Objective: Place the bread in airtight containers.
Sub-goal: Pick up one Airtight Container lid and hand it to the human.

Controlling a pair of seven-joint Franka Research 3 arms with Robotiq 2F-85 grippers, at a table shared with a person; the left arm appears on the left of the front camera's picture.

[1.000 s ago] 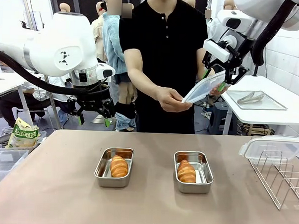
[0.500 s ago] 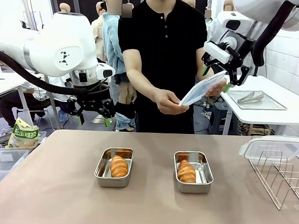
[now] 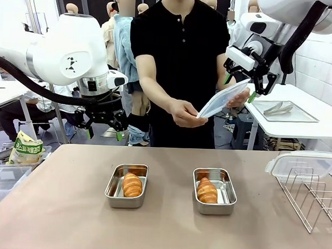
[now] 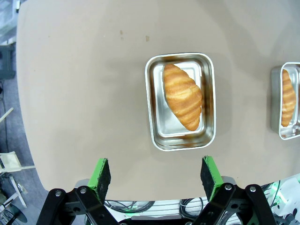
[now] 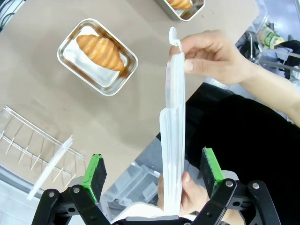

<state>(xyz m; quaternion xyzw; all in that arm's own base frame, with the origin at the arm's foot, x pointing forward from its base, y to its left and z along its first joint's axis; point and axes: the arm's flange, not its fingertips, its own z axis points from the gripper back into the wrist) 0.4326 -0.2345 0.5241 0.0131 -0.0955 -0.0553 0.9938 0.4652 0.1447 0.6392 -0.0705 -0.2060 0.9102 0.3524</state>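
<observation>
left croissant [image 3: 132, 185] and right croissant [image 3: 207, 191] already lie in the left container [image 3: 112, 195] and right container [image 3: 229, 200], both unlidded. a second lid [image 3: 302, 162] rests by the rack [image 3: 311, 203], right. the left gripper [image 3: 104, 134] hangs spread and empty. far right, the person's hand [image 3: 184, 111] offers a clear lid [image 3: 222, 98] between the right gripper's [image 5: 152, 154] spread pads, unpinched. sealing is left to do.

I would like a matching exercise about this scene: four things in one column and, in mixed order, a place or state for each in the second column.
Column one
1. clear lid
2. left gripper
3. wire rack
4. left croissant

Column two
A. open and empty, raised above the table
B. lying in a steel container
C. held up by the person
D. standing at the table's right side

Pairs: 1-C, 2-A, 3-D, 4-B
</observation>
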